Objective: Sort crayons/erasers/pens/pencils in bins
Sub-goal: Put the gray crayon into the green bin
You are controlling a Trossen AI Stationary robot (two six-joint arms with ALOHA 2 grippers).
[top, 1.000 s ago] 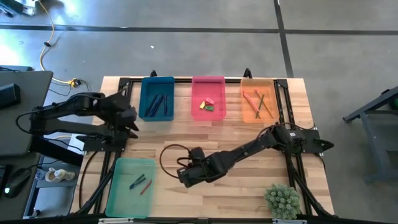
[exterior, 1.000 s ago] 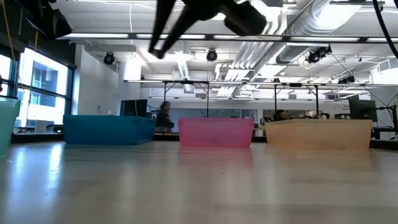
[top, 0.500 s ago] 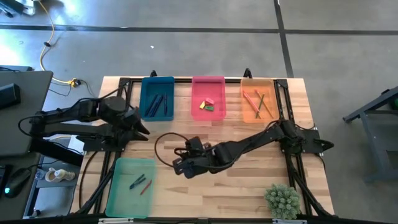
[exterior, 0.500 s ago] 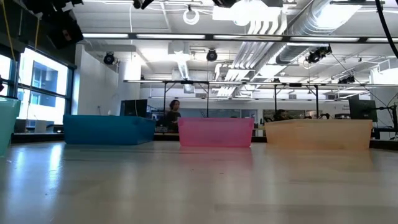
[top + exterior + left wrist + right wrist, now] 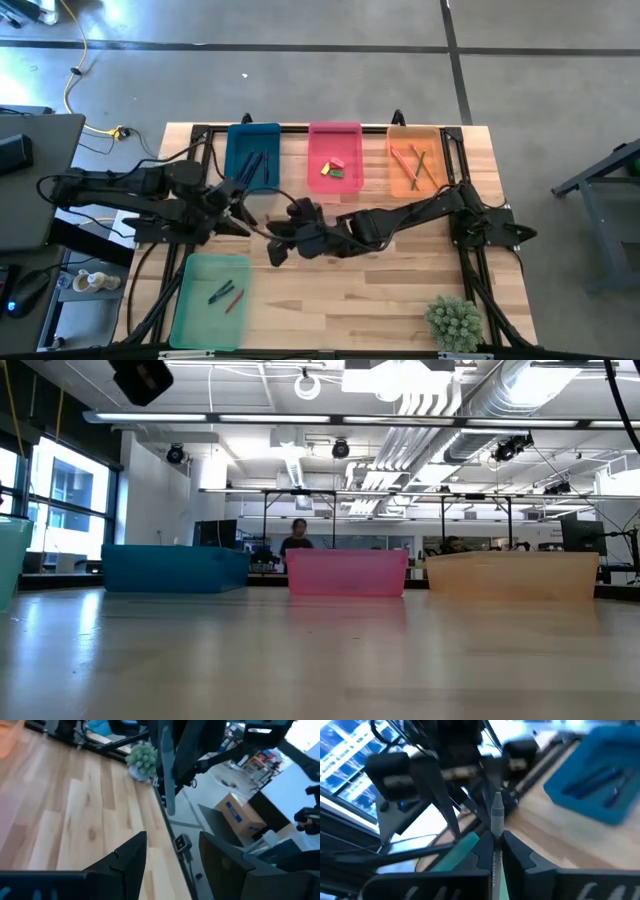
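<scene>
Since the earlier frames the right gripper (image 5: pixel 275 250) has swung from the near middle of the table (image 5: pixel 400 300) toward the left and farther back, and the left gripper (image 5: pixel 243 195) has reached out rightward to meet it; the two now sit close together just in front of the blue bin (image 5: pixel 252 158). The right gripper's fingers are pressed tight on a grey crayon (image 5: pixel 496 820), which stands up between them in the right wrist view, its tip pointing at the left gripper. The left gripper's fingers (image 5: pixel 131 855) stand well apart with nothing between them.

The blue bin already holds dark and blue pens (image 5: pixel 250 166). The pink bin (image 5: pixel 335 158) holds the erasers (image 5: pixel 334 168), the orange bin (image 5: pixel 414 160) the pencils (image 5: pixel 414 165), and the light green bin (image 5: pixel 210 300) at the near left the crayons (image 5: pixel 226 295).

The near middle and right of the table lie bare, apart from a small green plant (image 5: pixel 454 322) at the near right corner. In the low view a person (image 5: pixel 297 538) stands in the room behind the bins.
</scene>
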